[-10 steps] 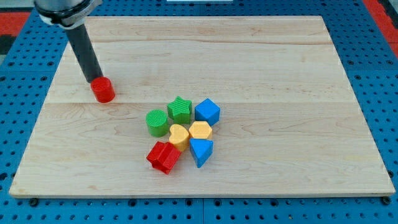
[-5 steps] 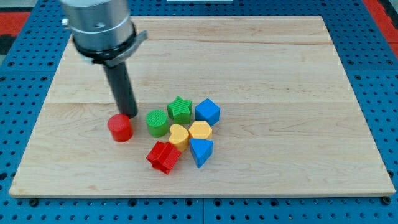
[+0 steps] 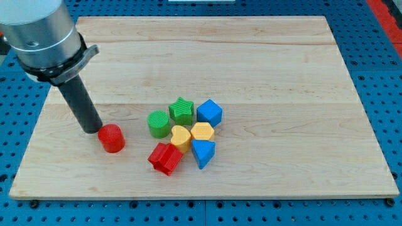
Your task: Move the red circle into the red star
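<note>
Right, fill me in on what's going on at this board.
My tip sits at the view's left of the red circle, right against it or nearly so, placed to push it toward the red star. The circle is not there yet; a gap of bare board separates them. The star lies at the lower left of a cluster of green, yellow and blue blocks.

red circle (image 3: 112,138): short ribbed cylinder, upright on its flat base, toward the view's lower left. red star (image 3: 165,157): chunky ribbed star, flat on the board, to the circle's right and slightly lower in the view. the two stand apart, not touching.
</note>
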### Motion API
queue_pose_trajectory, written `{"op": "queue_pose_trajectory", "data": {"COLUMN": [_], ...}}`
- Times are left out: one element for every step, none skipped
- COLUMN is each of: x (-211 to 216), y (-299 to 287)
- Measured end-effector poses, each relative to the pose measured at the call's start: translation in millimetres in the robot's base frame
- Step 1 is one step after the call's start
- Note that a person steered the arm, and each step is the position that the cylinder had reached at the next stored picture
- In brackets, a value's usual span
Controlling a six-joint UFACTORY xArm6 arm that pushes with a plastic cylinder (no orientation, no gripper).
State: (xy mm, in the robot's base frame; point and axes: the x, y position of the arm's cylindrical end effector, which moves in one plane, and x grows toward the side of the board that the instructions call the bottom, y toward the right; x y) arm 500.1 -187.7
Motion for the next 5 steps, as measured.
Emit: {"op": "queue_pose_trajectory", "data": {"x": [0.0,18.7,23.7,14.8,14.3], "y": [-3.4,-26.9,1.6,27.1,64.9]}}
